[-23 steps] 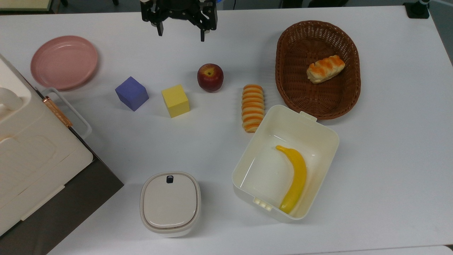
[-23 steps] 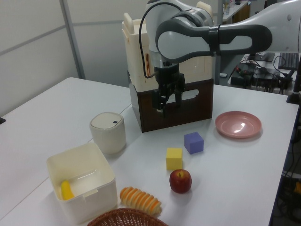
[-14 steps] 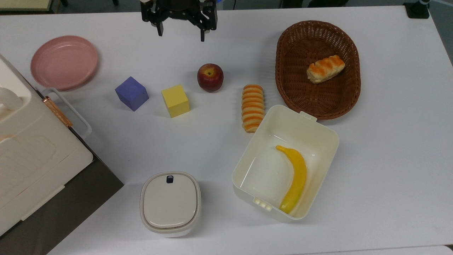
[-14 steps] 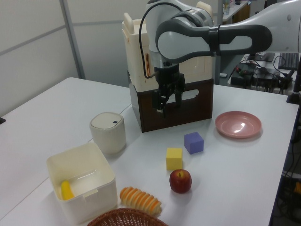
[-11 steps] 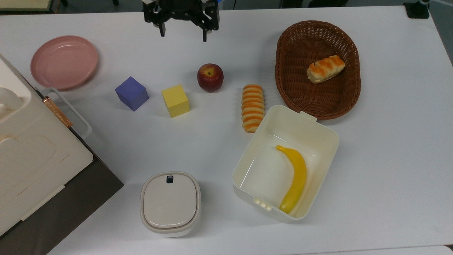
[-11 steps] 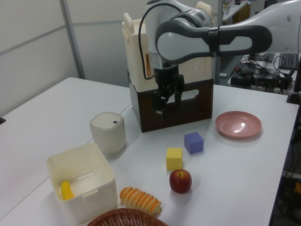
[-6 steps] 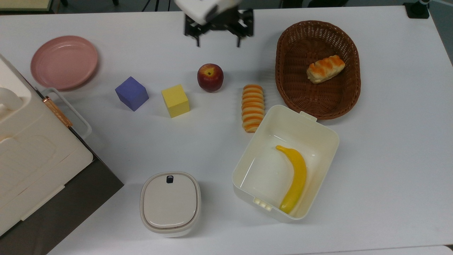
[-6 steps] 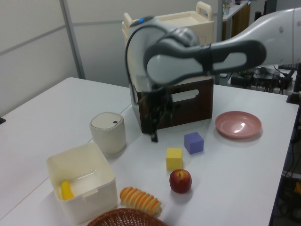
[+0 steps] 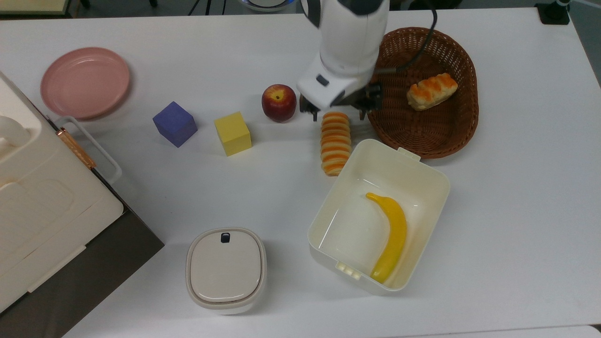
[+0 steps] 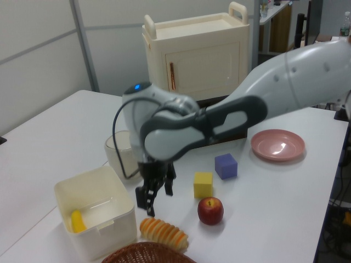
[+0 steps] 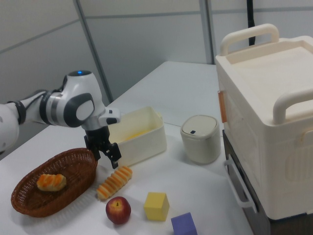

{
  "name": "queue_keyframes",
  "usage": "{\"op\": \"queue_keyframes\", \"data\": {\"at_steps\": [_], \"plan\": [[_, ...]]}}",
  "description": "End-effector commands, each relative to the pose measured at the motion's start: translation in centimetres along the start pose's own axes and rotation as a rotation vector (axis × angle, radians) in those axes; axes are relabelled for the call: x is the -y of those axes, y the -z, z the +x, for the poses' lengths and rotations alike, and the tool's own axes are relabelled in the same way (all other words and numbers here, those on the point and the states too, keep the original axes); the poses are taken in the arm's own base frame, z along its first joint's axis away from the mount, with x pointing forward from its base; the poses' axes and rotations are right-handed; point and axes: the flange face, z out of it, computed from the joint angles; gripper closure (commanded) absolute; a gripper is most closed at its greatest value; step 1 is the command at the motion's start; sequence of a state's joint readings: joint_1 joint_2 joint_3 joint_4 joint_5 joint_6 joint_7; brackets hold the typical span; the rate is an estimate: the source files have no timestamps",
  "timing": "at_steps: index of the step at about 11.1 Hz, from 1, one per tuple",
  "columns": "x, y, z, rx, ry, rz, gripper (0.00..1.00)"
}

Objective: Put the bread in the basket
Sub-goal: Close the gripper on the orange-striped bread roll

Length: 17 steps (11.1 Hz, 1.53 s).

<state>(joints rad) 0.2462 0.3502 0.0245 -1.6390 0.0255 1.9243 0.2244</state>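
Observation:
The striped orange and cream bread lies on the white table between the apple and the cream tub. The dark-brown wicker basket sits just to the top view's right of it and holds a paler pastry. My gripper is open and hangs over the bread's far end, one finger on each side of it. In the left view the gripper is just above the bread, with the basket rim at the bottom edge. The right view shows the gripper above the bread, beside the basket.
A red apple, a yellow cube and a purple cube stand to the top view's left of the bread. The cream tub with a banana touches the bread's near end. A pink plate, a lidded pot and a cream cabinet stand farther left.
My arm has swung from the table's far edge over to the bread and come down toward it. The fingers have stayed apart. Nothing on the table has moved.

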Motion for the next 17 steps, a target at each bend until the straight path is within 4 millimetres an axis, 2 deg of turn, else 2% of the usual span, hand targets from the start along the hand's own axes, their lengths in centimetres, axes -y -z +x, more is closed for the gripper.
{"op": "queue_keyframes", "data": {"at_steps": [1,3,9,10,12,13,14,17], "plan": [[1.6,-3.2,0.8,0.003,-0.011,0.012,0.00],[2.5,-5.9,1.1,0.014,0.017,-0.021,0.00],[1.6,-10.2,1.7,0.011,0.038,-0.077,0.00],[1.4,-10.4,1.8,0.002,0.037,-0.076,0.05],[0.9,-10.4,2.0,-0.005,0.029,-0.073,0.50],[0.8,-10.3,2.0,-0.002,0.028,-0.074,0.65],[0.6,-9.6,1.9,-0.003,0.023,-0.075,0.69],[-1.4,-4.3,0.0,0.054,-0.014,-0.093,0.69]]}}
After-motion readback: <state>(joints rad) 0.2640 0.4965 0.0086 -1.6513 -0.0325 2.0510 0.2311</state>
